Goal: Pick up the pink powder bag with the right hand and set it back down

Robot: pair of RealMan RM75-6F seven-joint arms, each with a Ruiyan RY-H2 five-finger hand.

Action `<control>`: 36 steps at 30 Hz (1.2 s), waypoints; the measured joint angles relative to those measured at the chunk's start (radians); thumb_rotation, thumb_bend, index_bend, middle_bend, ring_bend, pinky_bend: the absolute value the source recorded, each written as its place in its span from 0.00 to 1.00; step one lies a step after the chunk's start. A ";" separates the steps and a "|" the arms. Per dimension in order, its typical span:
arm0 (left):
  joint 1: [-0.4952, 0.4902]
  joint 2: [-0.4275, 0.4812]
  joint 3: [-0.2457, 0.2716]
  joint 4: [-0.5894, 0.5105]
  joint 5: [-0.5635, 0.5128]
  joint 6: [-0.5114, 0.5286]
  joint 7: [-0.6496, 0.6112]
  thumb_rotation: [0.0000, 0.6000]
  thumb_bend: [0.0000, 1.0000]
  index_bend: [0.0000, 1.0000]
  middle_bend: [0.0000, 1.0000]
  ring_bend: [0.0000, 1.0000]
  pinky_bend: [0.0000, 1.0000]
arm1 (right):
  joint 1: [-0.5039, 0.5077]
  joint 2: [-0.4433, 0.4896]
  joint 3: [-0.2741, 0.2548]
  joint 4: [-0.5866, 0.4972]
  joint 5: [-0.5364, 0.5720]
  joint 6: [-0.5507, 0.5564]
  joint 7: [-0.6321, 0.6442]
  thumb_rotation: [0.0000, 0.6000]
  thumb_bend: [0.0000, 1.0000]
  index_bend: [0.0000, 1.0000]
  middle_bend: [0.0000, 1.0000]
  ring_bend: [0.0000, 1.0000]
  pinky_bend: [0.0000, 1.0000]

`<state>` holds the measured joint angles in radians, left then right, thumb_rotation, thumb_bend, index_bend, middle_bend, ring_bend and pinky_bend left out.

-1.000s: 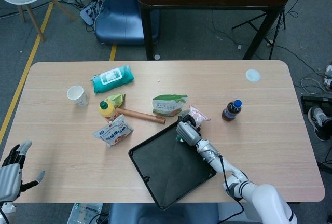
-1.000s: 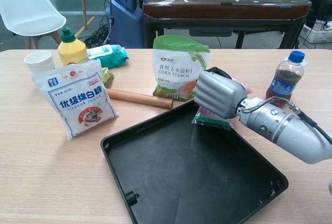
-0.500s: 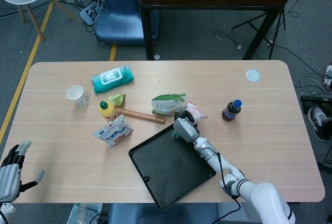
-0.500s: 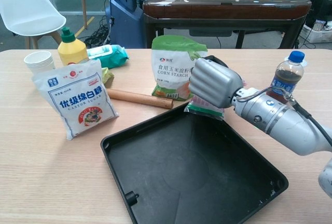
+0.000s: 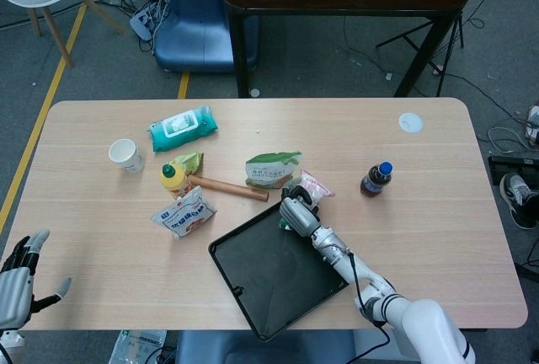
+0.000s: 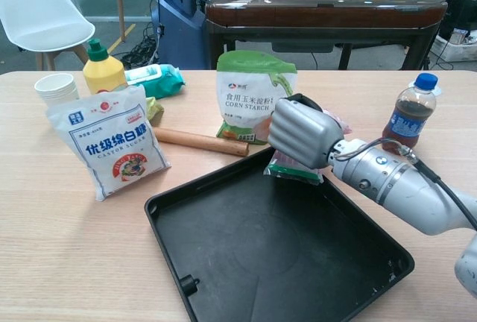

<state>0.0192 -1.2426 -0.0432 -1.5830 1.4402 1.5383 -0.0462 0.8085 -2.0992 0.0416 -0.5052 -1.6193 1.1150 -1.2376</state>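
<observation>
My right hand (image 6: 302, 132) grips the pink powder bag (image 6: 292, 168), whose lower edge shows just under the fingers at the far edge of the black tray (image 6: 253, 262). In the head view the same right hand (image 5: 295, 212) sits at the tray's (image 5: 269, 284) upper corner, with the bag's pink top (image 5: 316, 184) sticking out behind it. Whether the bag touches the tray I cannot tell. My left hand (image 5: 21, 275) hangs off the table's near left corner, fingers spread, holding nothing.
A green corn starch bag (image 6: 253, 95) stands right behind my right hand. A wooden rolling pin (image 6: 201, 141), a white sugar bag (image 6: 112, 139), a yellow bottle (image 6: 103, 68), a paper cup (image 6: 56, 87) and wipes (image 5: 181, 125) lie left. A drink bottle (image 6: 408, 117) stands right.
My right hand has shifted left and slightly away along the tray's far edge, carrying the pink bag with it. The left hand has stayed put.
</observation>
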 measured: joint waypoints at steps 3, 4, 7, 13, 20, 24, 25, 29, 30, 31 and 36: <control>0.001 0.000 0.001 -0.001 0.003 0.002 -0.001 1.00 0.23 0.08 0.09 0.03 0.13 | -0.005 -0.001 0.000 0.001 0.003 -0.001 0.000 1.00 0.46 0.78 0.88 0.87 0.91; 0.001 0.000 0.001 -0.001 0.005 0.003 -0.001 1.00 0.23 0.08 0.09 0.03 0.13 | -0.004 0.000 0.000 0.000 0.003 0.001 0.001 1.00 0.46 0.78 0.88 0.87 0.91; 0.002 0.004 0.000 -0.004 0.007 0.008 -0.001 1.00 0.23 0.08 0.09 0.03 0.13 | 0.002 0.005 0.012 -0.010 0.006 0.018 0.012 1.00 0.46 0.78 0.88 0.87 0.91; 0.004 0.008 -0.001 -0.011 0.010 0.013 0.002 1.00 0.23 0.08 0.09 0.03 0.13 | 0.016 0.032 0.039 -0.064 0.015 0.047 0.037 1.00 0.46 0.78 0.88 0.87 0.91; 0.000 0.010 -0.001 -0.017 0.016 0.011 0.008 1.00 0.23 0.08 0.09 0.03 0.13 | 0.000 0.087 0.047 -0.179 0.024 0.069 0.168 1.00 0.46 0.81 0.88 0.87 0.91; -0.002 0.012 -0.001 -0.026 0.017 0.010 0.018 1.00 0.23 0.08 0.09 0.03 0.13 | -0.029 0.131 0.078 -0.290 0.072 0.075 0.293 1.00 0.46 0.81 0.88 0.87 0.91; -0.002 0.013 -0.001 -0.028 0.017 0.010 0.021 1.00 0.23 0.08 0.09 0.03 0.13 | -0.036 0.142 0.087 -0.318 0.087 0.075 0.319 1.00 0.46 0.81 0.88 0.87 0.91; -0.004 0.015 0.000 -0.039 0.020 0.008 0.034 1.00 0.23 0.08 0.09 0.03 0.13 | -0.067 0.201 0.128 -0.456 0.161 0.056 0.420 1.00 0.45 0.81 0.88 0.87 0.91; -0.004 0.016 0.000 -0.042 0.020 0.008 0.038 1.00 0.23 0.08 0.09 0.03 0.13 | -0.076 0.225 0.139 -0.504 0.185 0.045 0.440 1.00 0.45 0.81 0.88 0.87 0.91; -0.005 0.017 0.000 -0.046 0.021 0.009 0.044 1.00 0.23 0.08 0.09 0.03 0.13 | -0.082 0.246 0.146 -0.541 0.201 0.035 0.455 1.00 0.45 0.81 0.88 0.87 0.90; -0.007 0.018 0.000 -0.064 0.024 0.009 0.066 1.00 0.23 0.08 0.09 0.03 0.13 | -0.120 0.396 0.182 -0.733 0.303 -0.036 0.588 1.00 0.45 0.81 0.86 0.85 0.89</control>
<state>0.0118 -1.2243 -0.0428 -1.6467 1.4638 1.5473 0.0202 0.6881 -1.7036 0.2236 -1.2378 -1.3166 1.0793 -0.6498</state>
